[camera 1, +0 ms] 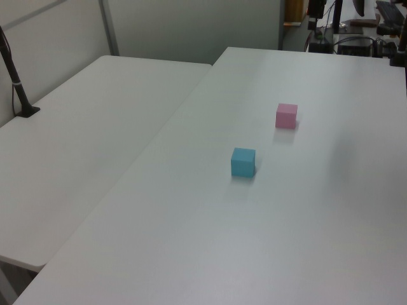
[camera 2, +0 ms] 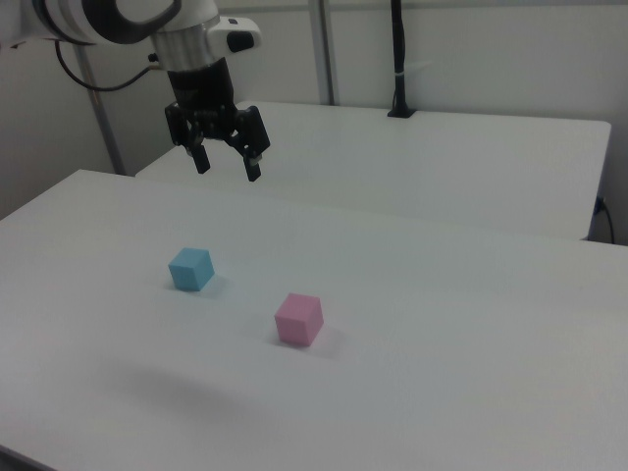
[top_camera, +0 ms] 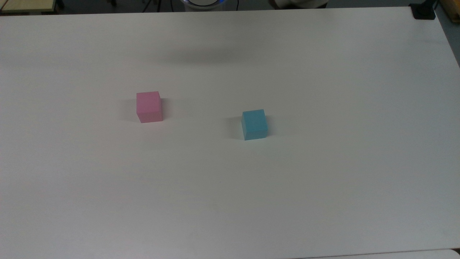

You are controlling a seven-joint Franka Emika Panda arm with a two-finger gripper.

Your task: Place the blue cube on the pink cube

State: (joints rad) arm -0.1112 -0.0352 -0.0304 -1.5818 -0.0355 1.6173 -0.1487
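Cyan blue cube sits flat on white table, apart from pink cube, top free for my grasp. Gripper hangs high above table, fingers spread, empty.

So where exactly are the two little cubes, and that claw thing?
blue cube (top_camera: 254, 122), top view, on its top face.
pink cube (top_camera: 148, 104), top view, on its top face.
gripper (camera 2: 227, 165), right view, midway between its open fingertips.

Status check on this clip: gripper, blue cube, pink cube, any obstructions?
Gripper open, empty, high above the table. Blue cube on the table, apart from pink cube. Not stacked. Nothing between them.
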